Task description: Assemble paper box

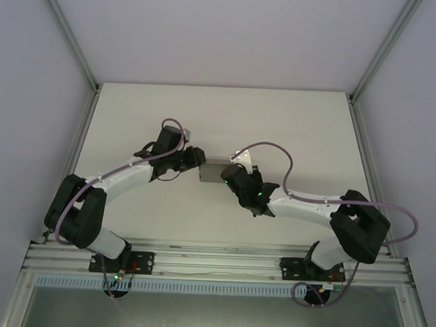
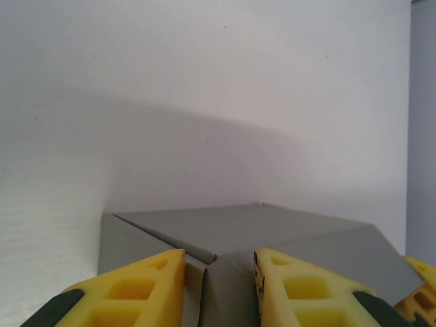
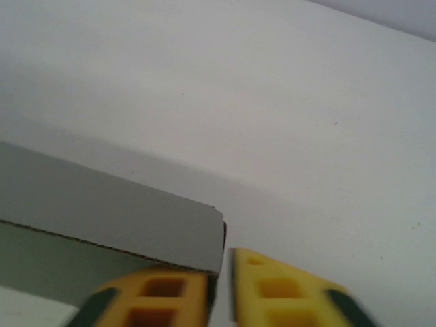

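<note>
Top external: L pincer (image 1: 199, 161) apart astride paper box (image 1: 212, 170) edge, R pincer (image 1: 226, 175) barely apart.

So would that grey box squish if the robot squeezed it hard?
Probably. The paper box shows a very thin card edge in the right wrist view, so it likely dents easily. Being small and made of card, it is probably light and would slide when pushed. Its flat sides should stop it rolling.

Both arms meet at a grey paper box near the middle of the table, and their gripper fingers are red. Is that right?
No: the fingers are yellow, not red; both wrist views show it. Both arms do meet at the grey paper box near the middle of the table.
</note>
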Robot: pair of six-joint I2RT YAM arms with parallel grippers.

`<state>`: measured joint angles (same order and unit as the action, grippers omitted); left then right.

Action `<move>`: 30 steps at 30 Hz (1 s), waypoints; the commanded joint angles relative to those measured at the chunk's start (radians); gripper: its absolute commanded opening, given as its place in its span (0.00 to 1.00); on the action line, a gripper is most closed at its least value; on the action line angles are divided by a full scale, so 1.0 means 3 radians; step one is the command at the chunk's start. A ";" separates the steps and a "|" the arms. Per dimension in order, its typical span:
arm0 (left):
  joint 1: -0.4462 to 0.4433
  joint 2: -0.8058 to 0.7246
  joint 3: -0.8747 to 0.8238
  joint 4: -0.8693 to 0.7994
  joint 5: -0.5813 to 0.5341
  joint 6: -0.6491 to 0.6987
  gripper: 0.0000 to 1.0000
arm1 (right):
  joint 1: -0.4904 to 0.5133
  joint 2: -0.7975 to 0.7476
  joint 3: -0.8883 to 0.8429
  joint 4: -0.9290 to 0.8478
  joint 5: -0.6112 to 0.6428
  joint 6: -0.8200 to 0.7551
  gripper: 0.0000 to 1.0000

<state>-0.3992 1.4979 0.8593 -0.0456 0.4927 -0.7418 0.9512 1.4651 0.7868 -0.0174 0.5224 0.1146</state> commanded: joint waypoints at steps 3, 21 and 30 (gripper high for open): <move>-0.0145 0.0056 -0.0244 -0.0156 -0.0217 0.0055 0.29 | 0.0024 -0.0411 -0.0036 -0.0548 -0.0362 -0.0034 0.36; -0.0315 -0.0005 -0.0541 0.0057 -0.0544 0.0273 0.28 | -0.0825 -0.0663 -0.0463 0.0343 -0.1525 0.0616 0.71; -0.0311 0.0040 -0.0916 0.0622 -0.0488 0.0456 0.29 | -0.0949 -0.0382 -0.1192 0.1063 -0.1769 0.0780 0.43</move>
<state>-0.4847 1.4567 0.6830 0.2348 0.3664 -0.6651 0.6773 1.3052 0.5385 0.3065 0.0093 0.3435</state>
